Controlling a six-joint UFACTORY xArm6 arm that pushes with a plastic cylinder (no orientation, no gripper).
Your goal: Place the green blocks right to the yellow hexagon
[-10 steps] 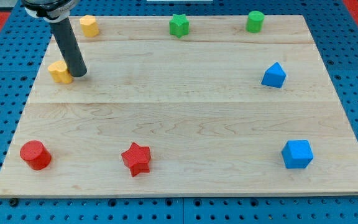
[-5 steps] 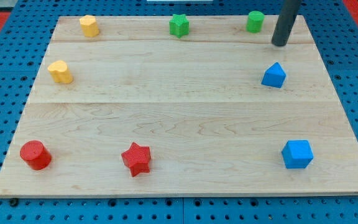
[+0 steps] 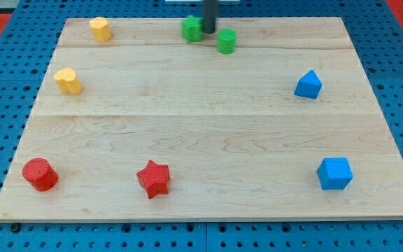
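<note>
The yellow hexagon [image 3: 100, 29] sits near the board's top left corner. The green star [image 3: 192, 29] is at the top middle, partly behind my rod. The green cylinder [image 3: 227, 40] lies just right of the rod and a little lower. My tip [image 3: 208, 31] stands between the two green blocks, touching or nearly touching the star's right side. A second yellow block [image 3: 68, 80] lies at the left.
A blue triangular block [image 3: 308, 85] is at the right, a blue cube [image 3: 335, 173] at the bottom right. A red cylinder [image 3: 40, 174] and a red star [image 3: 153, 178] lie along the bottom. The wooden board [image 3: 201, 126] rests on blue pegboard.
My tip went from the left yellow block to the top right, then left to the top middle. The green cylinder moved left and slightly down; the green star shifted slightly left.
</note>
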